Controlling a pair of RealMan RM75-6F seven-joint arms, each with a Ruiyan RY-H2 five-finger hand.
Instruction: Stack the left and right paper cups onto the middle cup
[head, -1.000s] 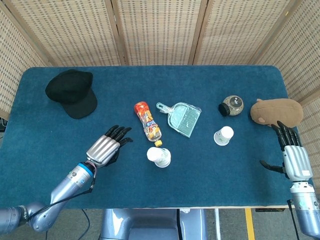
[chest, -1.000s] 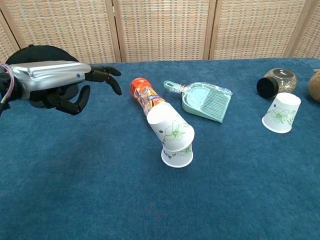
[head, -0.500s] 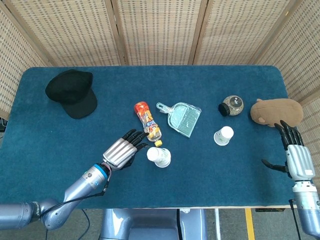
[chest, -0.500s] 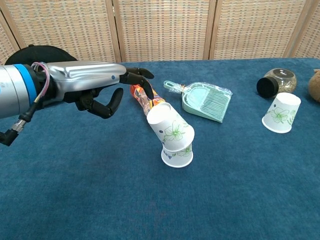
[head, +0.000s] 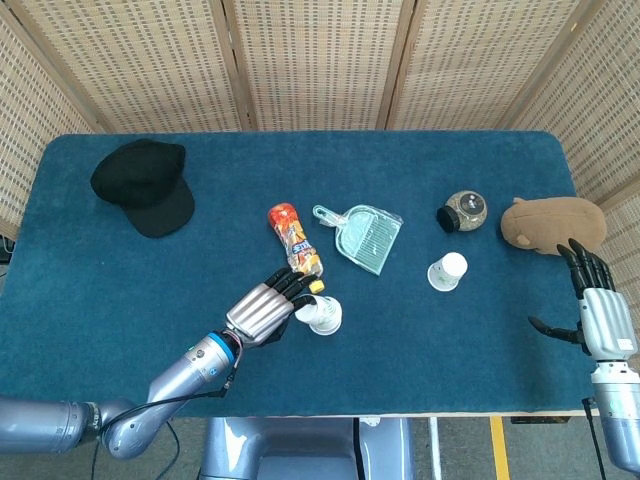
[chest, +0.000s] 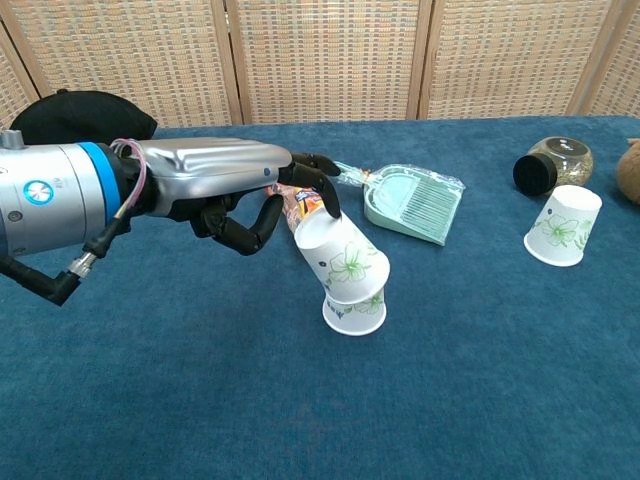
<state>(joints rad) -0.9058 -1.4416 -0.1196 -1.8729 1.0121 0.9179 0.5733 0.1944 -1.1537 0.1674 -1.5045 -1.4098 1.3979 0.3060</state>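
The middle cup (chest: 354, 310) is standing upside down near the front centre of the counter (head: 120, 300), and a tilted cup (chest: 340, 252) is resting askew on top of it, its closed base turned up and toward the left. We are judging this upper cup as only half seated, which is why the left hand (chest: 235, 195) is reaching in beside it. Its fingers (chest: 318, 190) are half open and bent, the tips arriving at the tilted cup's base; we are seeing nothing held in it, and whether they are touching the base we cannot tell.

The right cup (head: 446, 271) is standing inverted, well apart to the right, just in front of a round jar (head: 461, 211). The right hand (head: 596, 318) is hovering at the counter's right edge with its fingers apart and empty.

The chest view is showing the tilt of the upper cup and the two cups as separate pieces; the head view is merging them into one white shape. The head view alone is showing the right hand, with a brown plush toy (head: 553, 223) beyond it.
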